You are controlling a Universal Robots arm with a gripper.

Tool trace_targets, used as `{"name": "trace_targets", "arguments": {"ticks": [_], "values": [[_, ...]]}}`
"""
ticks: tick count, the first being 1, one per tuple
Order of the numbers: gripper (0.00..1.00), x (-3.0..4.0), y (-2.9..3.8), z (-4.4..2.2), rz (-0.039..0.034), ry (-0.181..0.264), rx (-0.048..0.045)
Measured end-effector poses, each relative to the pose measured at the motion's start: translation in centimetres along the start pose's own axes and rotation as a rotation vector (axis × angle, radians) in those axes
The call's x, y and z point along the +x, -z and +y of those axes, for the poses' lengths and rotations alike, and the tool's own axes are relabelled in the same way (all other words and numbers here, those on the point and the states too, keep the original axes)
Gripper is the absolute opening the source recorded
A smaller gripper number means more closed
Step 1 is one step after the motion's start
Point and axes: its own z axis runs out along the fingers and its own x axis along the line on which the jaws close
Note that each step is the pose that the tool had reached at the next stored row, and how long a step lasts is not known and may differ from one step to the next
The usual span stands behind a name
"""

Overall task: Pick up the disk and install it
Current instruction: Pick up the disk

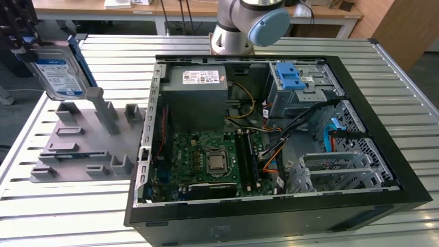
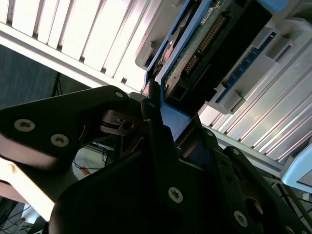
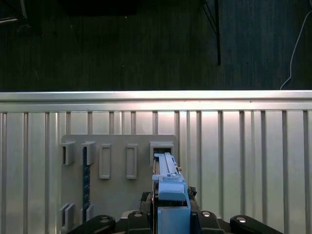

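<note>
The disk [image 1: 58, 72], a silver-grey drive with a white-and-blue label in a blue carrier, hangs upright at the exterior view's far left, above the grey holder plate [image 1: 75, 144]. My black gripper [image 1: 24, 43] is shut on its upper end. In the first wrist view the disk [image 3: 169, 187] appears edge-on between my gripper [image 3: 170, 217] fingers, over an empty slot [image 3: 162, 149] of the holder [image 3: 117, 146]. In the second wrist view the disk's connector edge [image 2: 204, 44] sticks out past one black finger [image 2: 151, 112].
The open computer case [image 1: 404, 170] lies on the slatted metal table [image 1: 75, 216]. Inside it are a metal drive cage with a blue latch [image 1: 291, 77], a grey power-supply box [image 1: 199, 90], a motherboard [image 1: 213, 159] and loose cables. The arm's base [image 1: 243, 25] stands behind the case.
</note>
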Motion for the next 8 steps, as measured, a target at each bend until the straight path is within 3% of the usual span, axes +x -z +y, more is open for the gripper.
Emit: {"name": "trace_targets", "arguments": {"ticks": [8], "values": [[0.36, 0.00, 0.55, 0.01, 0.0000, 0.000, 0.0001]]}}
